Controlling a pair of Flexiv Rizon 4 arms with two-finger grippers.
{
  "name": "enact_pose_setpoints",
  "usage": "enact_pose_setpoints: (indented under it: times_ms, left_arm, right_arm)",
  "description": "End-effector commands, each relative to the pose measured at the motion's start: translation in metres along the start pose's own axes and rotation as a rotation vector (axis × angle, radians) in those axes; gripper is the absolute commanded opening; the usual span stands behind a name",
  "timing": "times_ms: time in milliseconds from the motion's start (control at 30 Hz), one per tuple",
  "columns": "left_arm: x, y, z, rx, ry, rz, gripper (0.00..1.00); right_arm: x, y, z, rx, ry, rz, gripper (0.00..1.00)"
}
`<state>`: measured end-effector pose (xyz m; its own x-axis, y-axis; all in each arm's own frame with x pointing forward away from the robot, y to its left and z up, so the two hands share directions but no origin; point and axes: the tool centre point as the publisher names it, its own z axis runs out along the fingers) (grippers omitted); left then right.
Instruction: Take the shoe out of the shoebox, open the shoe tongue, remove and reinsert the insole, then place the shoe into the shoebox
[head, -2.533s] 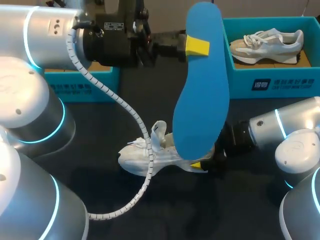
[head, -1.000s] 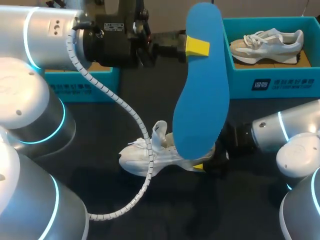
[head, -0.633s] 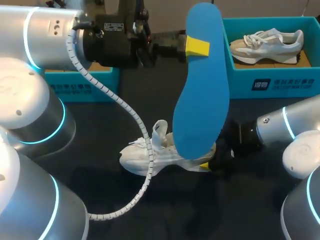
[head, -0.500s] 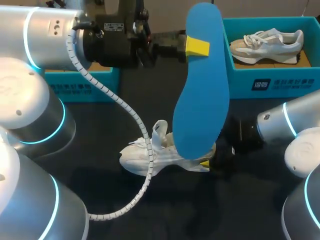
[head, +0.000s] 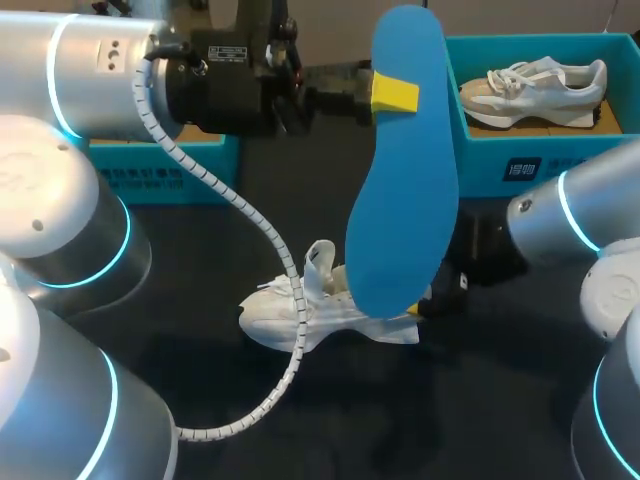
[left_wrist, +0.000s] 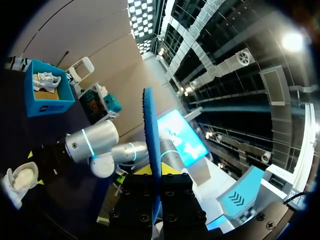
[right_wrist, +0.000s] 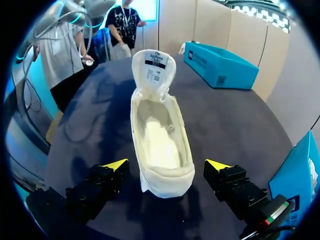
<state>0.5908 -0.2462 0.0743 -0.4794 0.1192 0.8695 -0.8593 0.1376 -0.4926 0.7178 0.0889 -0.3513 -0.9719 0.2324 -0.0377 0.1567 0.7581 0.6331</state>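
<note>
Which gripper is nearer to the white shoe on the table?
Right. The right gripper sits just behind the heel of the shoe, fingers open on either side, not touching. The left gripper holds the blue insole high above the shoe.

Two shoes (head: 340, 318) (head: 535, 85), two shoeboxes (head: 545, 150) (head: 160, 180), one insole (head: 405, 190) (blue).

- We see the white shoe (head: 340, 315) resting sole down, its tongue pulled up and its inside bare.
- The blue insole (head: 405, 160) stands upright, raised over the shoe's heel end.
- The open blue shoebox (head: 480, 150) sits well beyond the shoe, with a second pale shoe (head: 535, 88) inside.
</note>
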Motion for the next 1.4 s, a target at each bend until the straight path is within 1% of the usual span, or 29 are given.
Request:
enact_pose_setpoints:
  times_ms: [33, 167, 400, 533, 700, 867, 1400]
  left_arm:
    - [0.000, 0.001, 0.001, 0.001, -0.001, -0.001, 0.00]
    - [0.000, 0.001, 0.001, 0.001, -0.001, -0.001, 0.00]
    - [0.000, 0.001, 0.001, 0.001, -0.001, -0.001, 0.00]
    - [0.000, 0.001, 0.001, 0.001, -0.001, -0.001, 0.00]
    - [0.000, 0.001, 0.001, 0.001, -0.001, -0.001, 0.00]
    - [0.000, 0.001, 0.001, 0.001, -0.001, -0.001, 0.00]
    - [0.000, 0.001, 0.001, 0.001, -0.001, -0.001, 0.00]
  right_arm:
    - [0.002, 0.007, -0.007, 0.220, -0.009, 0.015, 1.00]
    - [0.001, 0.009, -0.009, 0.291, -0.003, 0.015, 1.00]
    - [0.002, 0.015, -0.022, 0.385, -0.016, 0.008, 1.00]
    - [0.003, 0.019, -0.027, 0.422, -0.025, 0.003, 1.00]
    - [0.004, 0.025, -0.028, 0.492, -0.014, -0.006, 1.00]
    - [0.004, 0.027, -0.026, 0.512, -0.007, -0.014, 1.00]
    - [0.010, 0.030, -0.026, 0.507, -0.009, 0.000, 1.00]
